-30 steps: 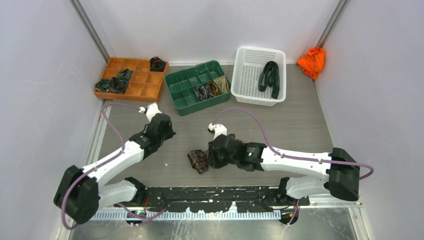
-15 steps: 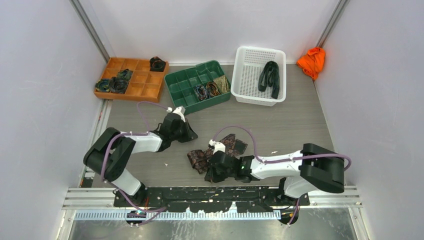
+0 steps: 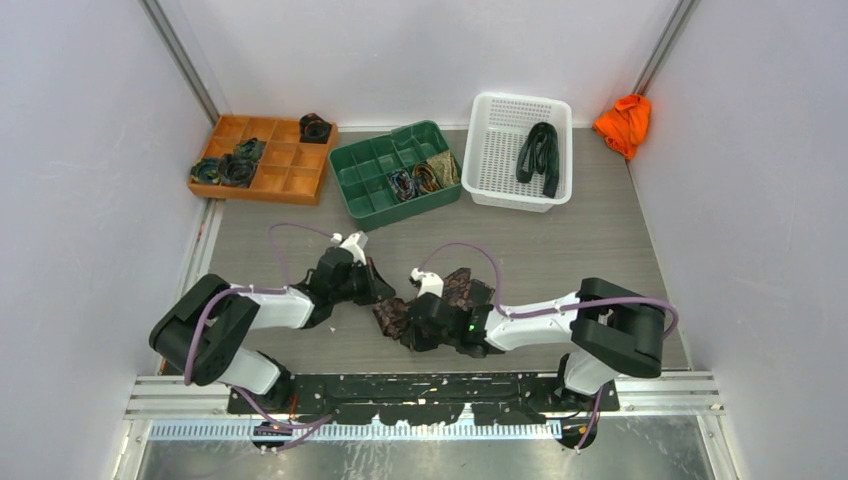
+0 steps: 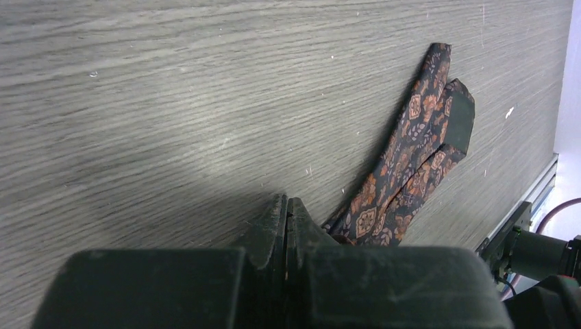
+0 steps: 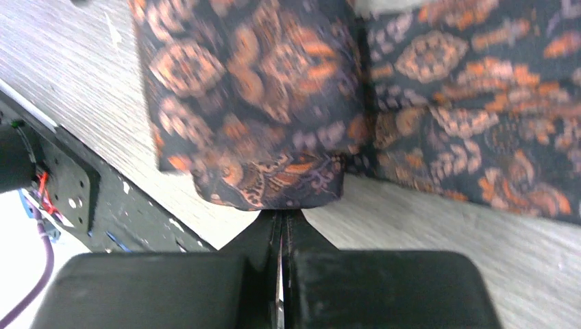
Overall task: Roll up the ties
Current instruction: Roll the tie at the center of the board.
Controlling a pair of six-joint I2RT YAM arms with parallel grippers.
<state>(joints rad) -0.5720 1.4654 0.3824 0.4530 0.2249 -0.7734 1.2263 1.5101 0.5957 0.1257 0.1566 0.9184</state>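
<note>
A dark brown tie with an orange pattern lies on the table near the front. Its left end is a rolled coil (image 3: 393, 317) and the rest lies flat (image 3: 466, 289) to the right. My left gripper (image 3: 381, 293) is shut and empty just left of the tie (image 4: 411, 157), low over the table. My right gripper (image 3: 411, 327) is shut, its tips (image 5: 281, 214) against the edge of the coil (image 5: 253, 123). Whether any fabric is pinched there I cannot tell.
At the back, an orange divider tray (image 3: 290, 180) and a green tray (image 3: 365, 190) hold several coiled ties. A white basket (image 3: 497, 150) holds a black tie (image 3: 540, 155). A bright orange cloth (image 3: 623, 122) lies at the back right. A black rail (image 5: 75, 192) runs along the table's near edge.
My left gripper has swung right and down to the tie's left side. My right gripper has drawn back toward the near edge, uncovering the tie's flat part beside the coil.
</note>
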